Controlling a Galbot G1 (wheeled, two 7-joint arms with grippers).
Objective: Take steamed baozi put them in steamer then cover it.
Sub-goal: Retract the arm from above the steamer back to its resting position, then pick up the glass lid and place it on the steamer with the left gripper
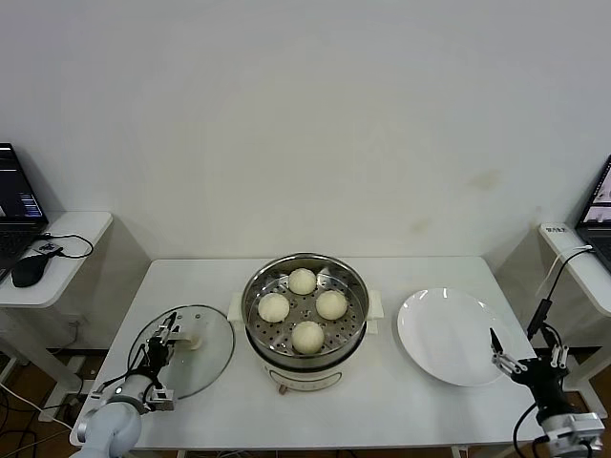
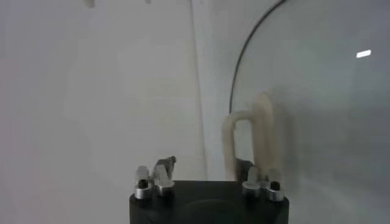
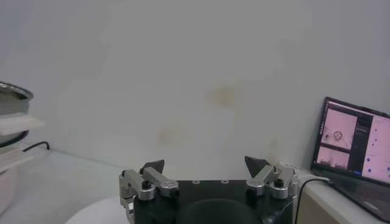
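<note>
Nearest the head camera, the left gripper (image 1: 168, 336) sits low over the cover (image 1: 205, 358), which lies flat on the table (image 1: 401, 405) just beside the steamer (image 1: 305, 324), on the robot's left; in the left wrist view the cream-white bar handle (image 2: 248, 137) stands between the fingers (image 2: 159, 173), which look partly drawn in around it, though whether they are pressing on it yet I cannot tell, since the tips are mostly hidden behind the wrist housing. The right gripper (image 1: 523, 361) waits near the table's front right corner, just beside the white plate (image 1: 449, 334), jaws spread wide and holding nothing.

All four steamed baozi (image 1: 306, 336) already rest on the perforated tray inside the steamer, so covering is what remains.

The cover is glass with a metal rim; it is likely stiff, fairly heavy for its thickness, smooth and breakable, and its flat edge gives little purchase; the bar handle is the sensible place to take it, gripped squarely across its middle so the disc hangs level rather than swinging. A loose or off-centre hold could let it tilt and knock the steamer's rim; the soft buns sit below that rim and should clear.
</note>
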